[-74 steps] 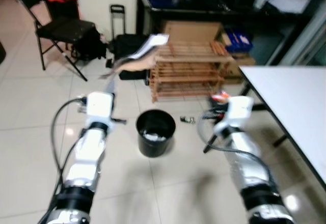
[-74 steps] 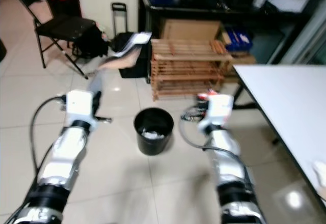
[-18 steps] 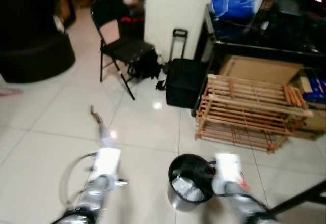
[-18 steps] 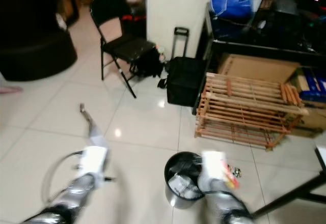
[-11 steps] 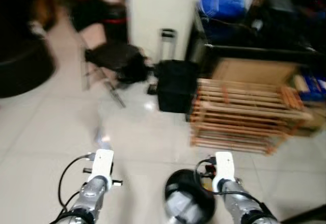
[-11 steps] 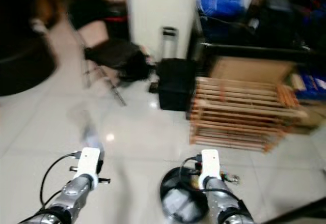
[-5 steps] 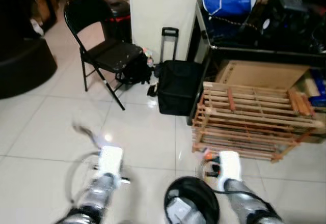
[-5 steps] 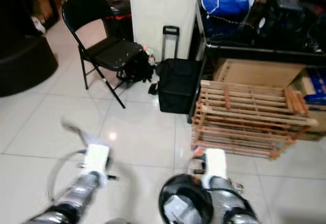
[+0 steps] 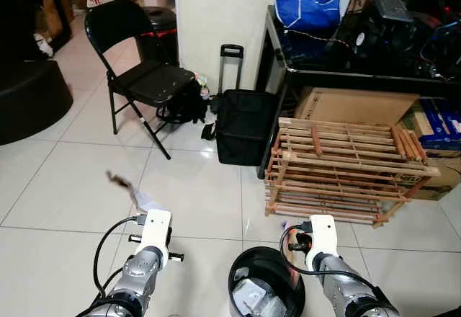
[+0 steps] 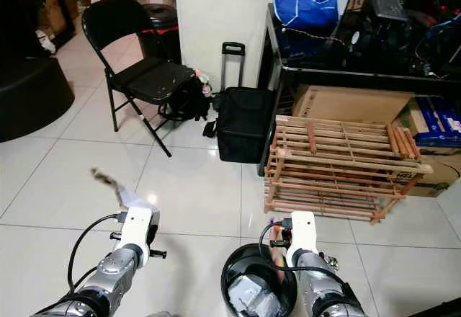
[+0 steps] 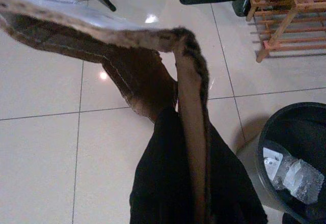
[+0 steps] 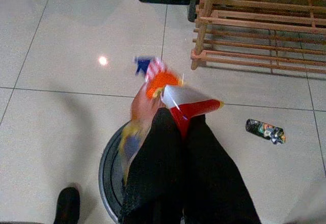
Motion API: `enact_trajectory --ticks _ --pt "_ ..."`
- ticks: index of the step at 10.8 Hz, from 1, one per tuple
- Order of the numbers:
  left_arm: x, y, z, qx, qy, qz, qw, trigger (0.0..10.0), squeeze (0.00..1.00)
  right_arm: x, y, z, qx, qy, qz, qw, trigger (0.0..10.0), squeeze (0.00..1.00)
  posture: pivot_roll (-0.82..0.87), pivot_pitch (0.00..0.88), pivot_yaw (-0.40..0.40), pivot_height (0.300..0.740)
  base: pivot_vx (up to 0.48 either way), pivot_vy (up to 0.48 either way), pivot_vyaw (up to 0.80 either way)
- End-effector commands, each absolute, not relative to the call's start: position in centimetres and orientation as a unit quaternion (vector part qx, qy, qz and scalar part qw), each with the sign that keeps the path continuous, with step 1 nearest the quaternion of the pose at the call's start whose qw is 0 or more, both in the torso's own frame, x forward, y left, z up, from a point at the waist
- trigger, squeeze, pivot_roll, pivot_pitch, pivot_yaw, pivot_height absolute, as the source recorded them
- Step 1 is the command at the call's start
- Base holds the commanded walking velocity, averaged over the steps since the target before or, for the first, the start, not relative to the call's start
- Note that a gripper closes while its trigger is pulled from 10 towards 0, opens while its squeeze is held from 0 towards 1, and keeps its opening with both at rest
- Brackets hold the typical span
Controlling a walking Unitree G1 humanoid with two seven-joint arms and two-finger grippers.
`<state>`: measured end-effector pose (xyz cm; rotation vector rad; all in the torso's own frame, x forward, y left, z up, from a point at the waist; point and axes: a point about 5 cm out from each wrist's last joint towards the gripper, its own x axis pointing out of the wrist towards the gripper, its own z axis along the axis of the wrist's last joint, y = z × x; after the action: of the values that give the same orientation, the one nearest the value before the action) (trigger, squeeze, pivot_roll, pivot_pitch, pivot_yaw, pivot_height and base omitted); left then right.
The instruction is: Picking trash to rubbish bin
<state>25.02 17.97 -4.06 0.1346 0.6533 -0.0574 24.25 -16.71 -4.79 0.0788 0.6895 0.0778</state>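
Observation:
The black rubbish bin [image 9: 243, 272] stands on the tiled floor close in front of me, with crumpled clear trash inside. My right gripper [image 12: 175, 121] is shut on a red, orange and blue snack wrapper [image 12: 175, 95] and hangs over the bin's rim [image 12: 108, 169]. Left of the bin, my left gripper [image 11: 177, 127] is shut on a brown and white piece of torn cardboard that sticks up and away from it. The bin's rim [image 11: 265, 140] lies off to that gripper's side.
A small wrapper [image 12: 265, 131] lies on the floor beside the bin. A wooden slatted rack [image 9: 346, 166], a black trolley bag [image 9: 245, 126] and a black folding chair [image 9: 144, 79] stand ahead. A dark shelf unit with a blue bag [image 9: 308, 3] runs behind them.
The whole picture has swung and steadied as the camera moved, and the bin now sits lower and closer. Both grippers still hold their trash.

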Motion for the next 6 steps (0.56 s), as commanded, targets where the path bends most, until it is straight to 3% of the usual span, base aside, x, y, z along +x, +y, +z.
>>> enact_trajectory --ticks 1,6 --pt "25.0 17.7 -4.1 0.065 0.324 -0.037 0.943 10.0 0.0 23.9 -17.1 -5.0 0.027 0.347 0.031 0.937 10.0 0.0 0.07 0.001 -0.054 0.74 0.0 0.0 0.0" --pt "25.0 17.7 -4.1 0.068 0.321 -0.043 0.944 10.0 0.0 22.2 -18.8 -6.1 -0.007 0.385 -0.009 0.923 10.0 0.0 0.08 0.017 -0.047 0.74 0.0 0.0 0.0"
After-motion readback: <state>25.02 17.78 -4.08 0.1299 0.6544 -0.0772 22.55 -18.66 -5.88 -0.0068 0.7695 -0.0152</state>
